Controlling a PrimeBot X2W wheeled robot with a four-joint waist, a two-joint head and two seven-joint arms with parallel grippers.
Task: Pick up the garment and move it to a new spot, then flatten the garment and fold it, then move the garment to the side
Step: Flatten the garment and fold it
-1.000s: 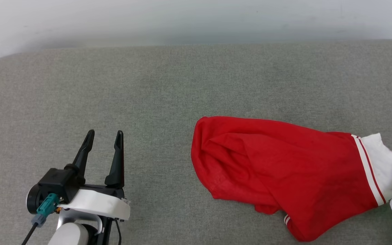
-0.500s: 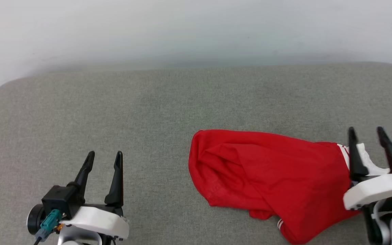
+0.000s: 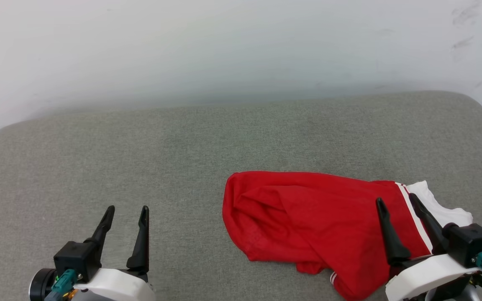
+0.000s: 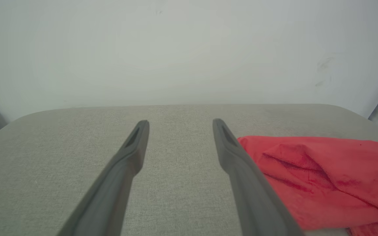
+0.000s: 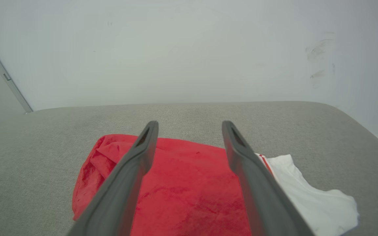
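Observation:
The garment lies crumpled on the grey cushion at the right: a red body with a white sleeve and red-white trim at its right end. It also shows in the left wrist view and the right wrist view. My right gripper hangs open above the garment's right part, holding nothing. My left gripper is open at the lower left, over bare cushion, well left of the garment. Both wrist views show the fingers spread: the left gripper, the right gripper.
The grey fabric cushion spans the whole width, with rounded far corners. A pale wall rises directly behind it, scuffed at the upper right. Bare cushion lies left of and behind the garment.
The right gripper let go of the white sleeve, opened and rose into view over the garment's right part. The head view tilted up, so the scene slid down. The left gripper kept its pose.

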